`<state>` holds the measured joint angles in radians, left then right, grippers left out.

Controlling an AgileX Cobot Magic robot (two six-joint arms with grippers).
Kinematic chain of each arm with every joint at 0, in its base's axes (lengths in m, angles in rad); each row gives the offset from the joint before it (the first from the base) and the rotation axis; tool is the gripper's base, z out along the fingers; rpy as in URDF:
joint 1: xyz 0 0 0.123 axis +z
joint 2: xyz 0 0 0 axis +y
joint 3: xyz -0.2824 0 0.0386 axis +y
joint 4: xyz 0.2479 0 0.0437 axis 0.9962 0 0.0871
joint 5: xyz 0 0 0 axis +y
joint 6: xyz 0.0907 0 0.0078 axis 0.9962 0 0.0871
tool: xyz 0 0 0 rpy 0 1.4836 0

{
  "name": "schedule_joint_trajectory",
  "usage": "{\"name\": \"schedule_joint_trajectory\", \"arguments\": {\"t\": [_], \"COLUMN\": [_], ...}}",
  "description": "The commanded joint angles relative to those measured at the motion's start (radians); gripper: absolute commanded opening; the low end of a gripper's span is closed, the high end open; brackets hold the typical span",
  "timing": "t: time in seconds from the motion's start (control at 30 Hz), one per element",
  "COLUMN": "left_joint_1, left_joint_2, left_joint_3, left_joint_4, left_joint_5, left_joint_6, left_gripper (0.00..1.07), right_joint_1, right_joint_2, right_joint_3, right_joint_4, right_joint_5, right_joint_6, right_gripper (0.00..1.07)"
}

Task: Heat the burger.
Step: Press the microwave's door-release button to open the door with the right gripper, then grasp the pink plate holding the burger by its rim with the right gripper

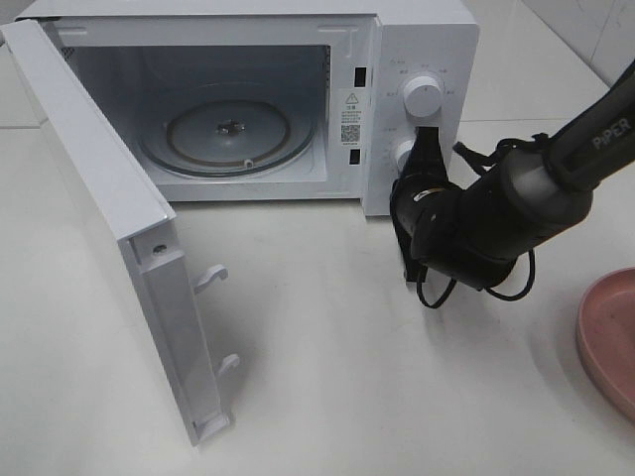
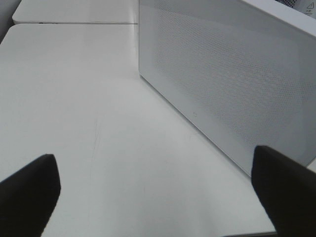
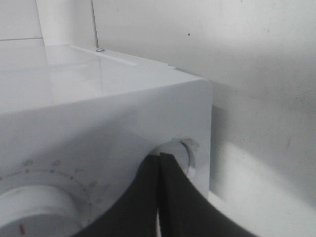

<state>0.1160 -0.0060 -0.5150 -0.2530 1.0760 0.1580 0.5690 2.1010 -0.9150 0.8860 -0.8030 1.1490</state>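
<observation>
My right gripper (image 3: pixel 159 165) is pinched shut, its tip at the microwave's (image 1: pixel 427 40) lower knob (image 1: pixel 402 155). The door (image 1: pixel 94 188) hangs open, ready for food. My left gripper (image 2: pixel 154 174) is spread wide, holding nothing. I see no burger, only the plate (image 1: pixel 607 337).

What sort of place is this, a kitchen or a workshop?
Probably a mock kitchen counter in a robot test lab: a white microwave with its door open, a pink plate and a black robot arm.

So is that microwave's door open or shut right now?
Open. The microwave door is swung wide to the left in the high view, and the bare glass turntable shows inside the cavity.
</observation>
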Motion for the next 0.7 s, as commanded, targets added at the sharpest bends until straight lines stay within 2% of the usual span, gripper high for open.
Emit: {"name": "schedule_joint_trajectory", "arguments": {"t": [0.03,0.37,0.5,0.63,0.7], "left_joint_1": [-0.004,-0.004,-0.004,-0.004,-0.004], "left_joint_2": [-0.023,-0.023,-0.023,-0.023,-0.023], "left_joint_3": [0.0,0.0,0.0,0.0,0.0], "left_joint_4": [-0.006,-0.006,-0.006,-0.006,-0.006], "left_joint_5": [-0.009,-0.009,-0.009,-0.009,-0.009], "left_joint_6": [-0.002,-0.002,-0.002,-0.002,-0.002], "left_gripper": [0.98,0.98,0.98,0.98,0.98], "right_joint_1": [-0.004,-0.006,-0.019,-0.04,-0.067], "right_joint_2": [-0.046,-0.169,-0.254,-0.299,-0.344], "right_joint_3": [0.031,0.106,0.133,0.139,0.137], "right_joint_4": [-0.019,-0.029,-0.088,-0.14,-0.217], "right_joint_5": [0.064,0.251,0.386,0.501,0.613], "right_joint_6": [-0.088,-0.354,-0.566,-0.677,-0.787], "right_gripper": [0.0,0.01,0.02,0.03,0.03]}}
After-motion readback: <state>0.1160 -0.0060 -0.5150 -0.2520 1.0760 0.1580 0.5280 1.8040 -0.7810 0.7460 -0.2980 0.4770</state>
